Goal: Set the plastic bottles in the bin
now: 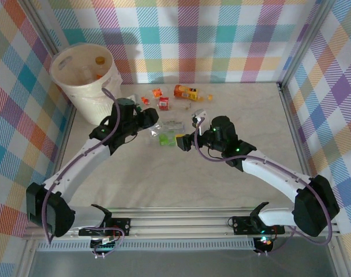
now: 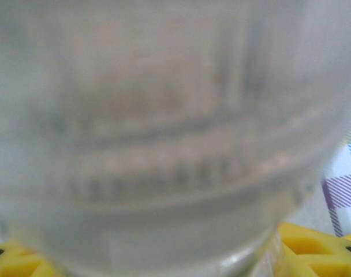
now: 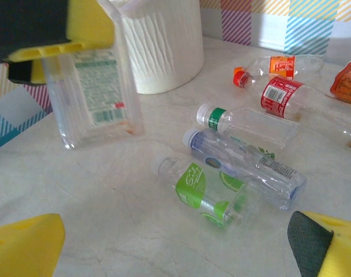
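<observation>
Plastic bottles (image 3: 250,124): loose on table (image 1: 250,127), toward far edge
Bin (image 1: 83,89): far left corner
Left claw (image 1: 151,119): clamped on clear bottle (image 3: 94,86)
Right claw (image 1: 187,131): apart

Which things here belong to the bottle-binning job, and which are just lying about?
Job:
bin
clear bottle, held in the left claw
green-label bottle
red-label bottle
orange bottle

Not the job, just surroundings:
checked walls
metal rail
table
</observation>
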